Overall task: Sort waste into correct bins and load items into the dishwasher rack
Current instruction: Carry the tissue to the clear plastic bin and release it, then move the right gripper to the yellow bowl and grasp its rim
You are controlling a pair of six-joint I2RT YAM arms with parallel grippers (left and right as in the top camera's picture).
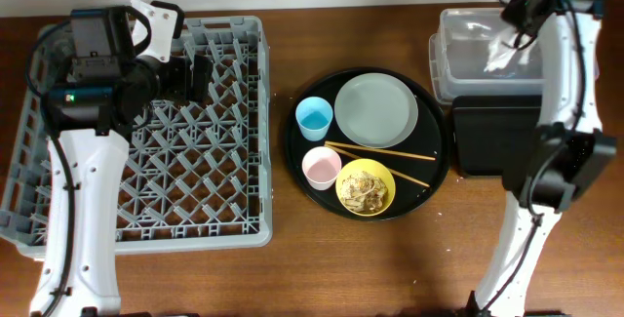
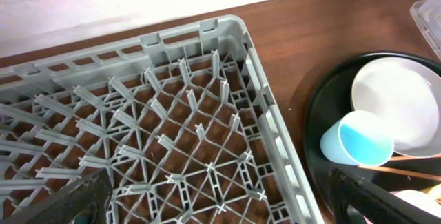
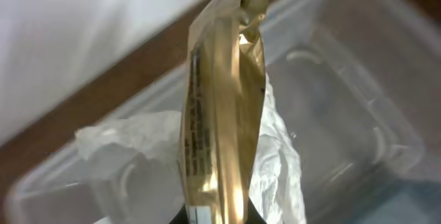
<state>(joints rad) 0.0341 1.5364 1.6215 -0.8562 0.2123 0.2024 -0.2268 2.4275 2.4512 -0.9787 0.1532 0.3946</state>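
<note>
My right gripper [image 1: 524,10] is shut on a gold foil wrapper [image 3: 220,114] and holds it over the clear plastic bin [image 1: 458,39] at the back right, where crumpled white paper [image 3: 279,155] lies. My left gripper [image 1: 200,75] is open and empty above the grey dishwasher rack [image 1: 156,221], near its far right corner [image 2: 234,27]. On the round black tray [image 1: 292,146] are a blue cup [image 1: 314,117], a pale plate [image 1: 376,109], a pink cup [image 1: 321,168], a yellow bowl with food scraps [image 1: 366,187] and chopsticks [image 1: 380,151]. The blue cup [image 2: 358,138] and plate [image 2: 396,103] also show in the left wrist view.
A black bin [image 1: 492,137] sits in front of the clear bin at the right. The rack fills the left part of the brown table [image 1: 292,268]. A white wall runs along the table's far edge.
</note>
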